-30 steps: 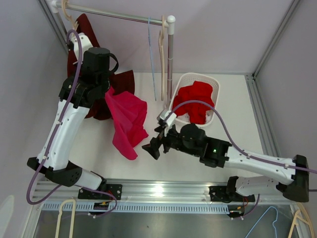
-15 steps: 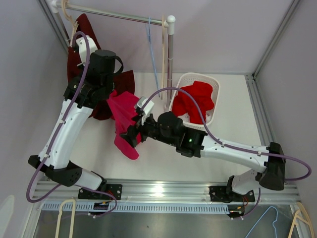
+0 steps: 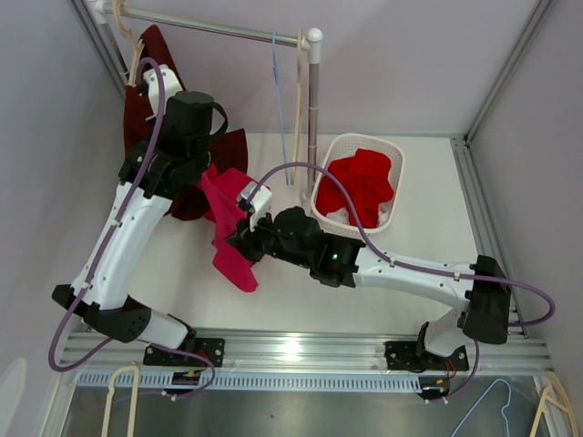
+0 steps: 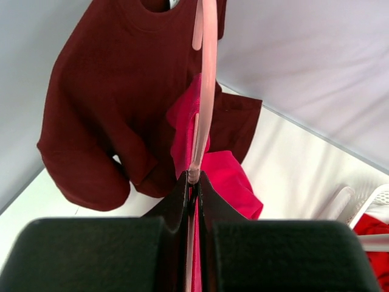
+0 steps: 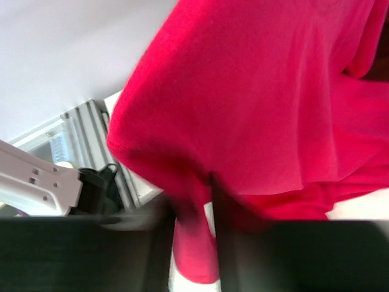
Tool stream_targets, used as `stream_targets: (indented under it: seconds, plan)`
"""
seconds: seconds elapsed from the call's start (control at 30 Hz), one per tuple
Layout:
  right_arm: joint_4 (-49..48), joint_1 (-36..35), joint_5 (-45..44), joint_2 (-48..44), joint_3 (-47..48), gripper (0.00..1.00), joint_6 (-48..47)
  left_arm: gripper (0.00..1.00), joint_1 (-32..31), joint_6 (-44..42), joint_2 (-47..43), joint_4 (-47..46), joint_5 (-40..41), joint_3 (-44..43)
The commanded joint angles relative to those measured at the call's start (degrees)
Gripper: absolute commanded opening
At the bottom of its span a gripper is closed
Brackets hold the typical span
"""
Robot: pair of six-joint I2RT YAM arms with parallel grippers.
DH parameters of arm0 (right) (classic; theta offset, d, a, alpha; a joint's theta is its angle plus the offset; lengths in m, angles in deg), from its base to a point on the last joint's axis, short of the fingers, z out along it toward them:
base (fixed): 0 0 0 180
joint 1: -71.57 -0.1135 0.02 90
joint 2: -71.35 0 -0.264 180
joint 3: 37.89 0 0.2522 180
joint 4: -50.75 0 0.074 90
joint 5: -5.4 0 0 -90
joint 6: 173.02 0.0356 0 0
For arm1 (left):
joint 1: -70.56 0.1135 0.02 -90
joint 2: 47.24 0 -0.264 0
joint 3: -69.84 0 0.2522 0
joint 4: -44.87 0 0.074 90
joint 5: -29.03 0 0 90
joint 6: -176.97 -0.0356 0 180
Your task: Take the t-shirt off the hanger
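Observation:
A bright pink t-shirt (image 3: 235, 259) hangs from a pale pink hanger (image 4: 206, 91) over the left part of the table. My left gripper (image 4: 193, 177) is shut on the hanger's thin bar, and pink cloth (image 4: 231, 182) drapes just below its fingertips. From above, the left gripper (image 3: 197, 175) sits at the top of the shirt. My right gripper (image 3: 239, 238) has reached in from the right and is shut on a fold of the shirt's lower part. In the right wrist view the pink t-shirt (image 5: 261, 91) fills the frame, pinched at the gripper (image 5: 197, 188).
A dark maroon t-shirt (image 3: 150, 55) hangs from the rail (image 3: 219, 29) behind the left arm. A blue hanger (image 3: 278, 91) and a cream hanger (image 3: 299, 100) hang bare near the post (image 3: 313, 109). A white basket (image 3: 397, 159) holds red garments.
My right arm swung left from mid-table to the pink shirt and closed its open jaws on the cloth. The left arm kept its hold and barely moved.

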Motion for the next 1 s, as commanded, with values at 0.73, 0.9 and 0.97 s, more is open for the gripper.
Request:
stream_targets:
  seconds: [0.73, 0.9, 0.97]
  plan:
    - [6.7, -18.2, -12.8, -18.4, -18.4, 0.0, 11.3, 0.01, 4.1, -3.1, 8.7, -6.5, -4.1, -5.0]
    - [2.6, -18.5, -11.2, -13.1, -20.5, 0.0, 12.4, 0.01, 4.1, -2.9, 8.1, -6.4, -5.5, -5.3]
    - [2.6, -18.2, -11.6, -10.6, -19.4, 0.0, 11.8, 0.01, 4.1, -2.9, 8.1, -4.9, -7.2, -7.2]
